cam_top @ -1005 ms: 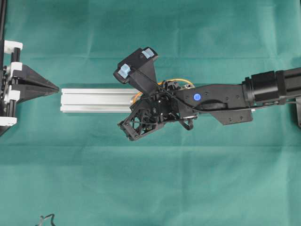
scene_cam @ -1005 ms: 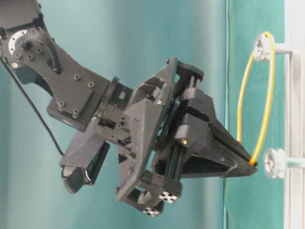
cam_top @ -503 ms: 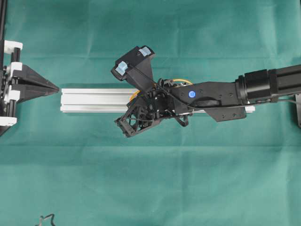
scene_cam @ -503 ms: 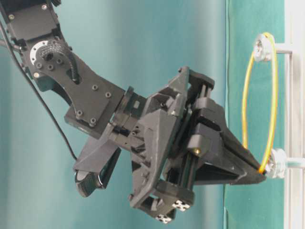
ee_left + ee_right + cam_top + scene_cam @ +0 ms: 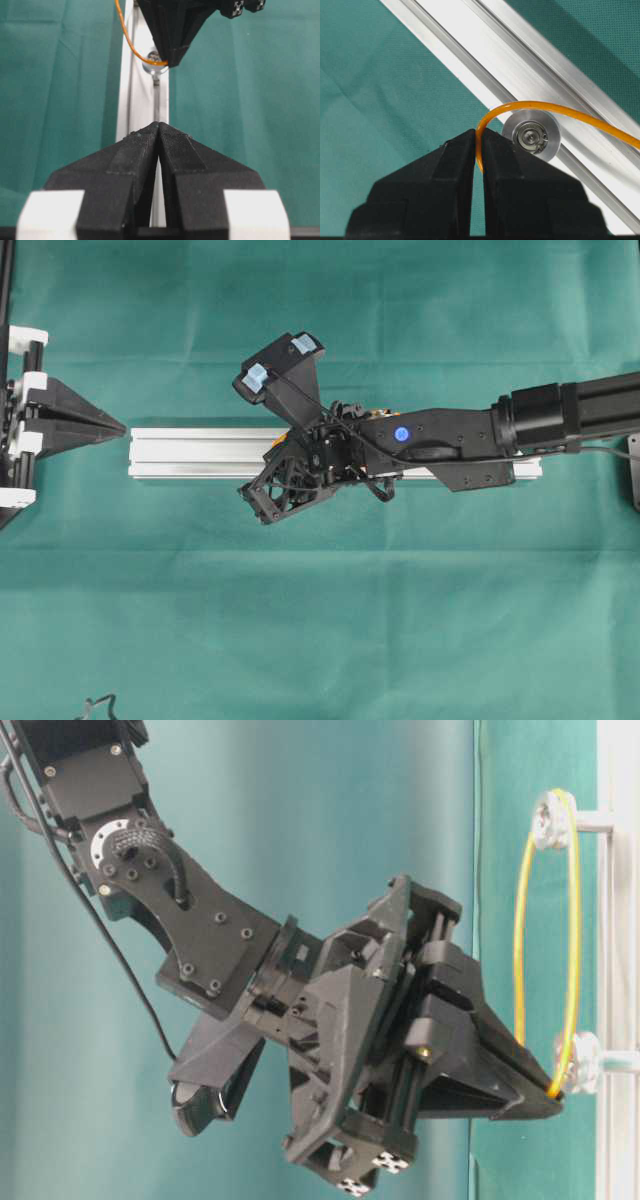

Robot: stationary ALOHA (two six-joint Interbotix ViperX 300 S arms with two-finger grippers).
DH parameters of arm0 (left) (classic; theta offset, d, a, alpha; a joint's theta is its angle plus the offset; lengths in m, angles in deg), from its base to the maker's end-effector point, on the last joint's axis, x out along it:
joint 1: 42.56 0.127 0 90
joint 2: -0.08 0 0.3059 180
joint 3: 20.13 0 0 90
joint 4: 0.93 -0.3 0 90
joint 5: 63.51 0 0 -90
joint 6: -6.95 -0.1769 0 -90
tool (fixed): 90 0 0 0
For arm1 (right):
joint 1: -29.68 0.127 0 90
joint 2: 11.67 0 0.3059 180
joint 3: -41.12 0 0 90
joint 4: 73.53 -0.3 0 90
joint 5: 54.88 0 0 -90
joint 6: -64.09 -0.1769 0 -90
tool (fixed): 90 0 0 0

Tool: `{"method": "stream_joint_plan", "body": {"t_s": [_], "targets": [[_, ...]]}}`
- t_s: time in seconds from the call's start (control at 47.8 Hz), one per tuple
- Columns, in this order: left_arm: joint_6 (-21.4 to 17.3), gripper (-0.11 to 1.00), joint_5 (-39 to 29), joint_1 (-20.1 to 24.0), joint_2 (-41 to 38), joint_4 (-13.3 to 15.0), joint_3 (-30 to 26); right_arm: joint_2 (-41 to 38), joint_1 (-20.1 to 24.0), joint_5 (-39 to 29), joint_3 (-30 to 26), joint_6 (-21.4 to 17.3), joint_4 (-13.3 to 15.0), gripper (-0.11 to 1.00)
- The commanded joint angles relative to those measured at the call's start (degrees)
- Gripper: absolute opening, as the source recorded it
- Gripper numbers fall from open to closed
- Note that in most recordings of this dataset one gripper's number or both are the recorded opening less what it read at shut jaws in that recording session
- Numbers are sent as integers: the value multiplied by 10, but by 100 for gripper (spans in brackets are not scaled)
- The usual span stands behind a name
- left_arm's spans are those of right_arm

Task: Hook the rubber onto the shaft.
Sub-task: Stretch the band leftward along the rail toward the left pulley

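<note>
Two robot arms are seen in the overhead view: one ends in the left gripper at the left edge, the other in the right gripper near the centre. One silver rail is laid across the middle on one green cloth. One orange rubber band is counted in the table-level view, along with two round shafts, an upper shaft and a lower shaft, at the right.
</note>
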Motion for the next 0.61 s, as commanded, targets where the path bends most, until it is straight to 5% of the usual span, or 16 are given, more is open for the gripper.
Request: {"method": "stream_joint_plan", "body": {"t_s": [0.0,0.586], "targets": [[0,0,4,0,-3,-1,-17,10,-1,11,-16,1,2,7],[0,0,4,-1,-5,-2,-17,-3,-12,18,-16,1,13,7]]}}
